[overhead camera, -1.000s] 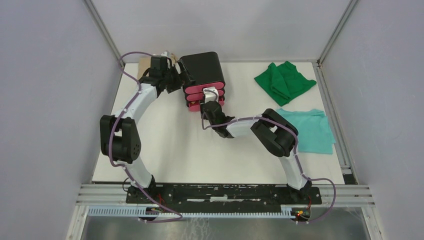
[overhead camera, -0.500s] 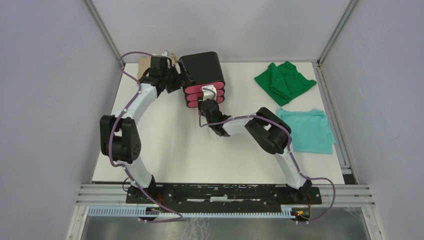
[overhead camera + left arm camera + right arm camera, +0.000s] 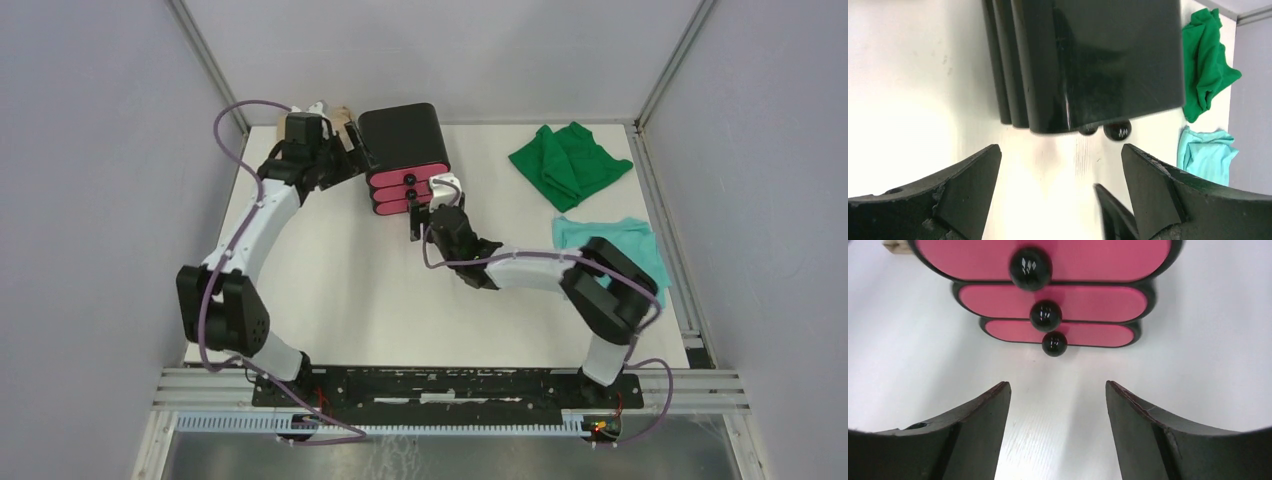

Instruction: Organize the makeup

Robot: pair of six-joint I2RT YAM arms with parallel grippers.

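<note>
- Right claw [image 3: 1057, 386] is spread wide and holds nothing. It points at the three pink drawers [image 3: 1088, 302] of the box [image 3: 402, 135], just in front of the black knobs [image 3: 1045, 315].
- Left claw [image 3: 1060, 150] is spread wide too, with nothing in it. It sits just beside the left side of the box.
- All three drawers look shut.
- No makeup shows anywhere, not on the table [image 3: 330, 290] and not in a claw. I think it is inside the drawers, but I cannot see in.
- A green cloth [image 3: 568, 160] and a teal cloth [image 3: 625, 245] lie far off on the right.
- So the job looks almost done. Maybe only moving the arms away is left.
</note>
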